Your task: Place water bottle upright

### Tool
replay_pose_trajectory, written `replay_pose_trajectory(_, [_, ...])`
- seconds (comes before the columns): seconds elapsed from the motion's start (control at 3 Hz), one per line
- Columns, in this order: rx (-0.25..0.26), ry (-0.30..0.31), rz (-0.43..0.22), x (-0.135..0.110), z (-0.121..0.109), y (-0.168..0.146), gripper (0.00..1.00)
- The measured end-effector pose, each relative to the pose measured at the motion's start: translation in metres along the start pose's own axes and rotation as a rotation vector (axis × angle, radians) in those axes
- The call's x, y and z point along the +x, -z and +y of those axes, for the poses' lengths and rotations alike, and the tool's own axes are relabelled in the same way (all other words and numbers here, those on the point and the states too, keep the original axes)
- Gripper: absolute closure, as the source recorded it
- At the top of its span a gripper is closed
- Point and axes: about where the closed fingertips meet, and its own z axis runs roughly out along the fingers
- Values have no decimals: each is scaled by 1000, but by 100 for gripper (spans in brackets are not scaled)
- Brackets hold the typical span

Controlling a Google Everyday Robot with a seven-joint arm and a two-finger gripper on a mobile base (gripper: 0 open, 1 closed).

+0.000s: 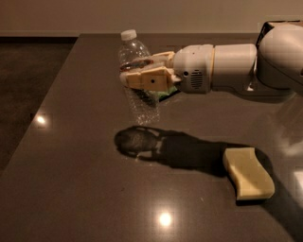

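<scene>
While above table (71, 170) — gripper (128, 74) around bottle (134, 50).

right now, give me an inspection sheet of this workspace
surface: dark glossy tabletop with bright light spots reflected in it
job's things: water bottle, clear, white cap on top, slightly tilted, held above the tabletop
clutter: yellow sponge lying towards the right of the view; green packet mostly hidden behind the pincer
grippers: pincer shut on the water bottle's middle; arm reaching in from the right of the view
cables: nothing seen
surroundings: dark floor at the left, pale wall behind
</scene>
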Motion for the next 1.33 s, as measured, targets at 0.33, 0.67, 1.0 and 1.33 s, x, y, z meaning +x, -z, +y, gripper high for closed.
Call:
replay_pose_trajectory(0.33, [17, 85, -63, 7, -9, 8, 100])
replay_pose_trajectory(0.67, [17, 142, -107, 14, -15, 15, 100])
replay_pose_trajectory(1.0, [12, 157, -148, 22, -22, 19, 100])
replay_pose_trajectory(1.33, [10, 146, -179, 32, -28, 22, 100])
